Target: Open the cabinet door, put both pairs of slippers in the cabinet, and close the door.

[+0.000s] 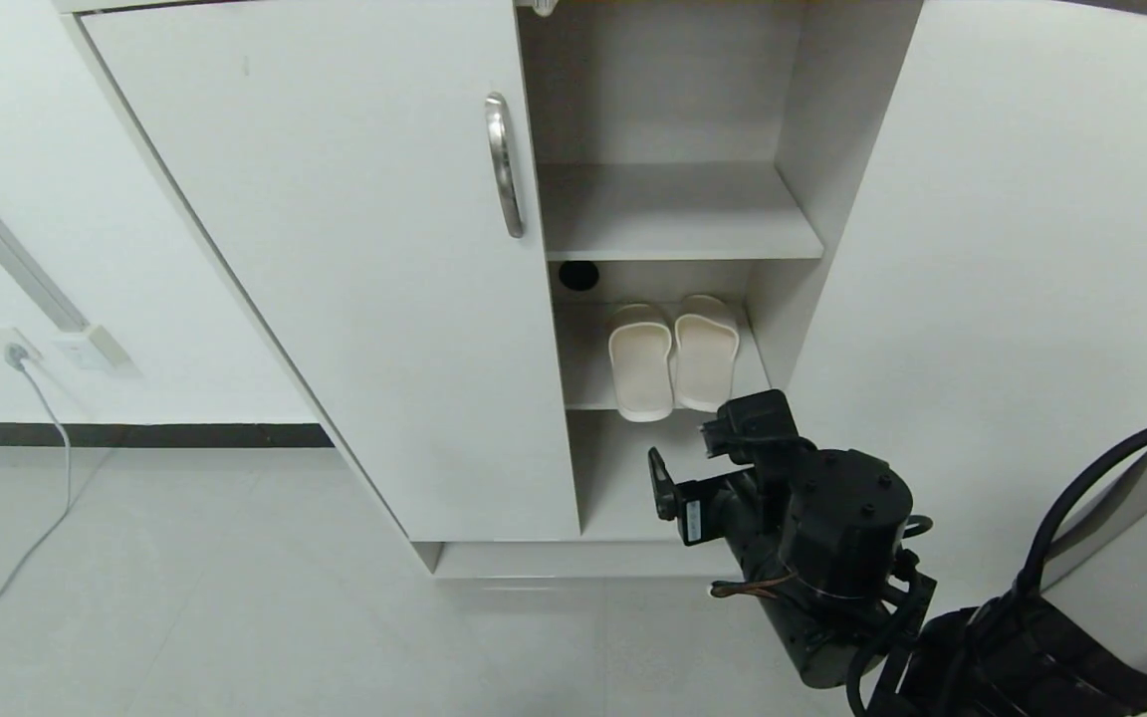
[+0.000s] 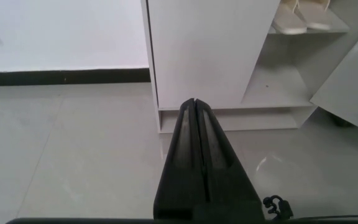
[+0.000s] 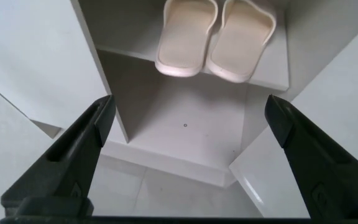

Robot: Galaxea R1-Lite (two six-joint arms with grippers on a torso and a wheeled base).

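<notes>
**A:** Head view?
**B:** The cabinet has its right door open. One pair of cream slippers sits on the middle shelf, frame centre. The right end effector hangs lower right of centre.
**A:** Left wrist?
**B:** The left end effector is pinched closed above the floor.
**A:** Right wrist?
**B:** Its fingers are spread wide, facing the slippers.

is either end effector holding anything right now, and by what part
Nothing is held. The right end effector is open and empty before the shelved slippers; the left end effector is shut on nothing.
</notes>
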